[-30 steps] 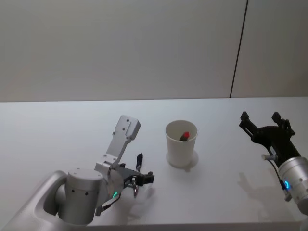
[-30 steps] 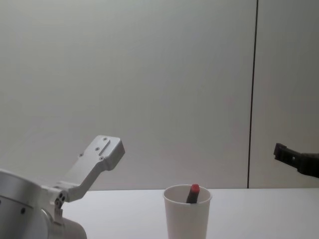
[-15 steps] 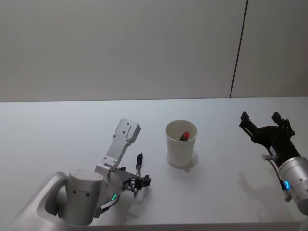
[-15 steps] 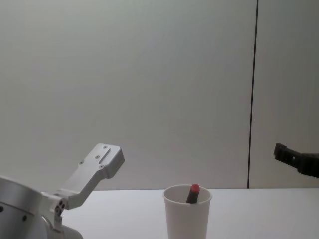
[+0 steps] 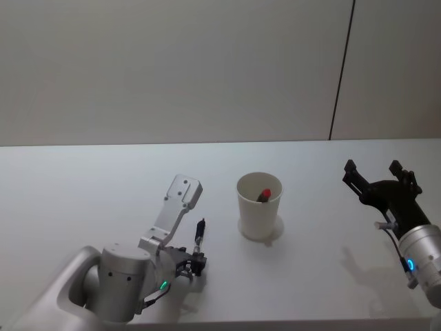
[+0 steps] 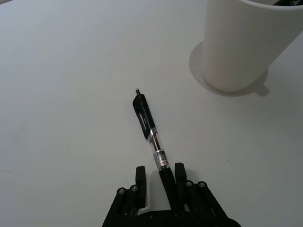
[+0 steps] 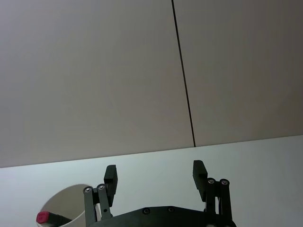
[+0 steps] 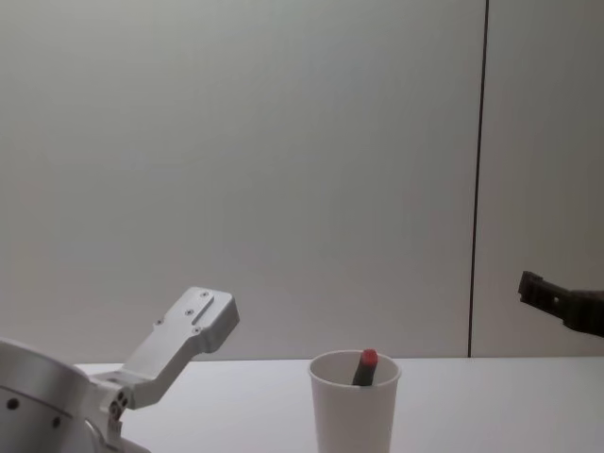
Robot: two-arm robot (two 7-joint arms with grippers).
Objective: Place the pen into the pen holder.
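Lower than a second ago, the left end effector (image 5: 194, 261) now sits close over the desk (image 5: 83, 179), while the right one has not shifted. Its fingers (image 6: 140, 177) are apart, straddling the near end of the pen (image 6: 150, 127); one finger is against the barrel and a gap remains at the other. The pen lies on the desk, pointing away ahead of the end effector. Ahead and to its right stands the cup (image 5: 260, 207), well apart from the pen, with bare desk between. A red-capped marker (image 5: 264, 195) leans inside it. The right end effector (image 5: 372, 169) hangs beyond the cup, fingers spread wide, holding nothing.
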